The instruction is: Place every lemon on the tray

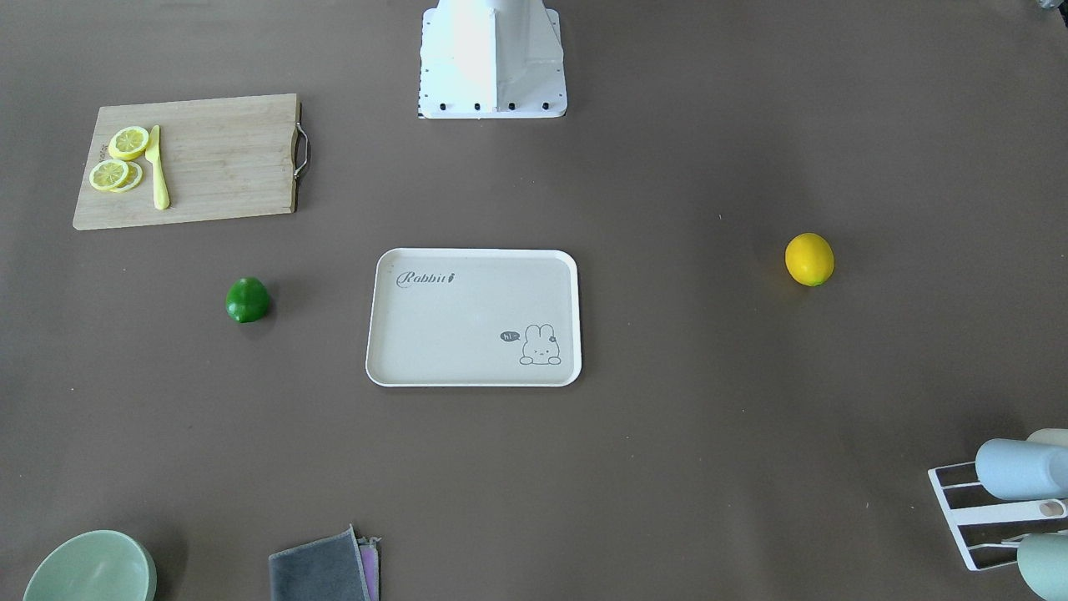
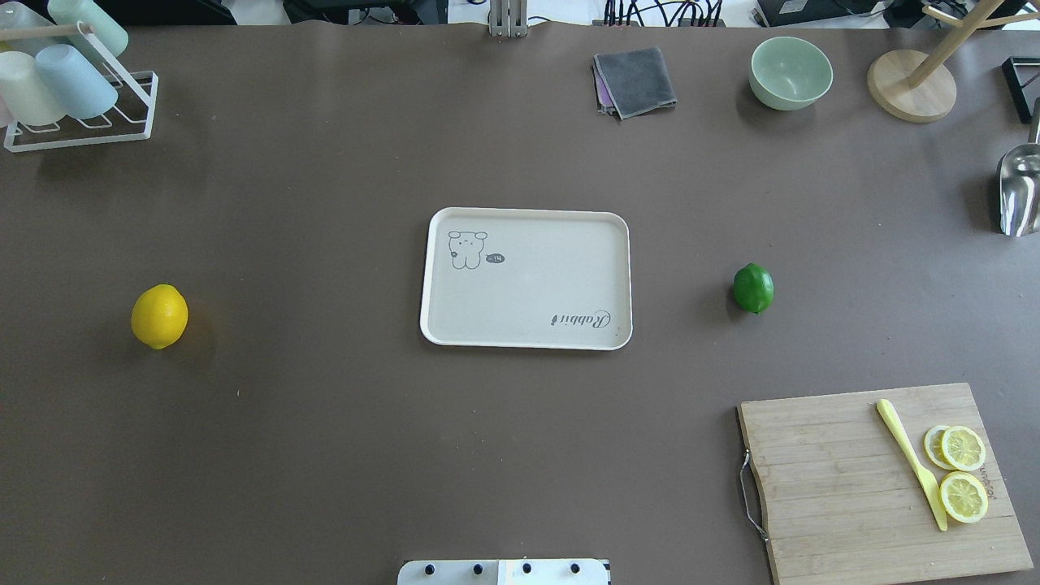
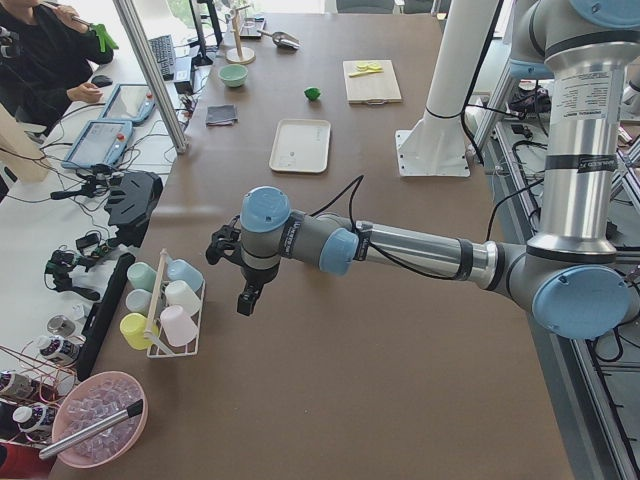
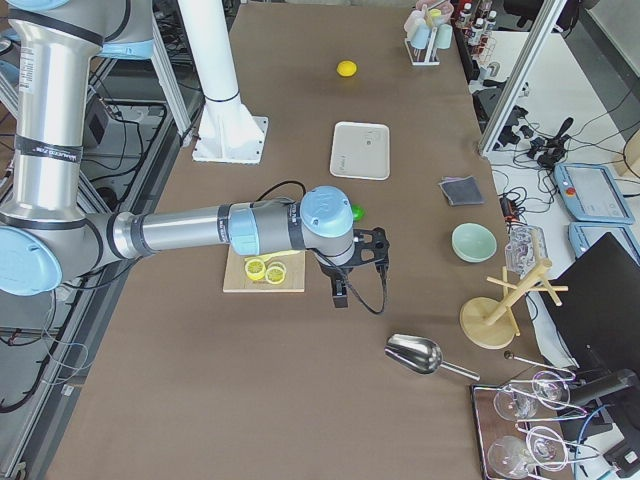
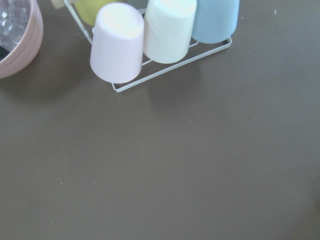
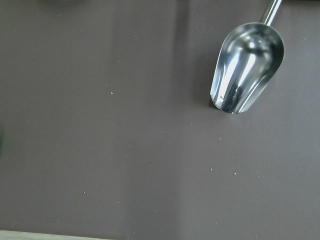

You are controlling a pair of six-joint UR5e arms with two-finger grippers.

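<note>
Overhead exterior, tray (image 2: 528,280): mid-table, nothing on it yet.
Left gripper (image 3: 246,298): out by the cups (image 3: 183,297); finger spread, cannot tell.
Right gripper (image 4: 340,292): by the board (image 4: 290,285); cannot tell either.
Yellow lemon (image 2: 159,316): left arm's side, well clear of tray.
Green lemon (image 2: 753,288): right arm's side, nearer tray.

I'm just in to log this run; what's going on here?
Nothing is on the cream-white rectangular tray yet. The glossy yellow lemon and the dark green lemon lie on the brown table, one either side of it. The left gripper and right gripper hover over the table's ends, away from both.
</note>
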